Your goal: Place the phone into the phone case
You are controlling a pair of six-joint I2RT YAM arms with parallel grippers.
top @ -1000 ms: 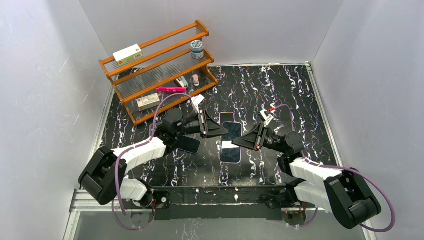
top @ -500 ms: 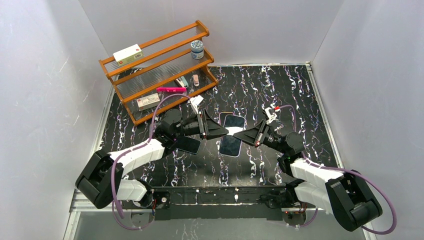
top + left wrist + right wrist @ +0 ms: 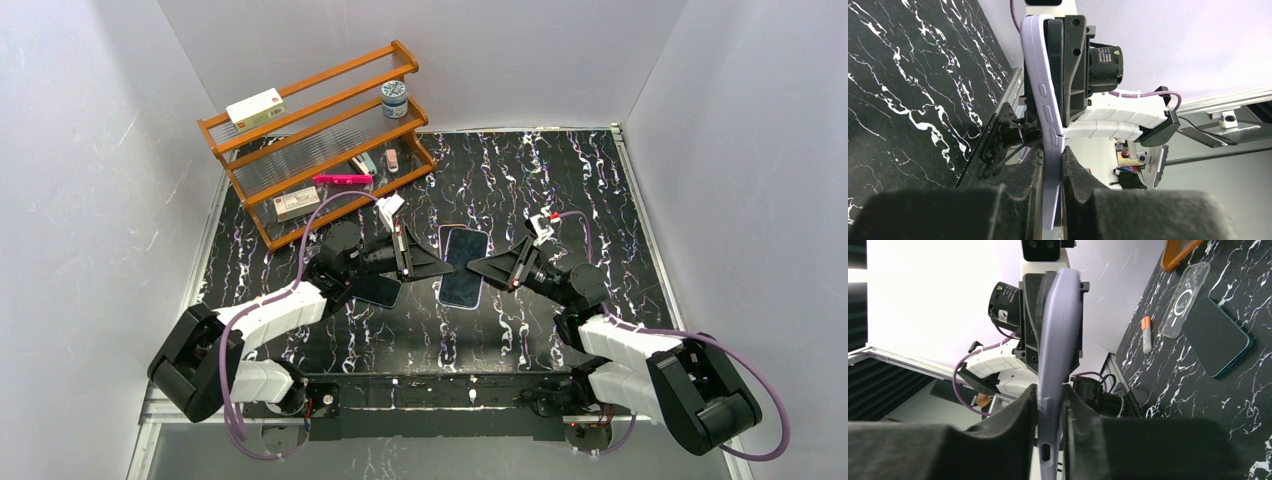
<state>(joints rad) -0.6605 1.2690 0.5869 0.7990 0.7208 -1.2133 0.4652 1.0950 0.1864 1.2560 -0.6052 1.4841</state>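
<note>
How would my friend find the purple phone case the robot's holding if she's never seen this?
Find the black marbled table and look at its middle, where the two arms meet. There the left fingers and right fingers pinch opposite long sides of the lilac phone case. It alone is lilac and gripped; the dark phone nearby lies flat on the table.

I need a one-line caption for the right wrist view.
Right end effector pinches a lilac phone case edge-on; a dark phone and clear case lie on the table.
</note>
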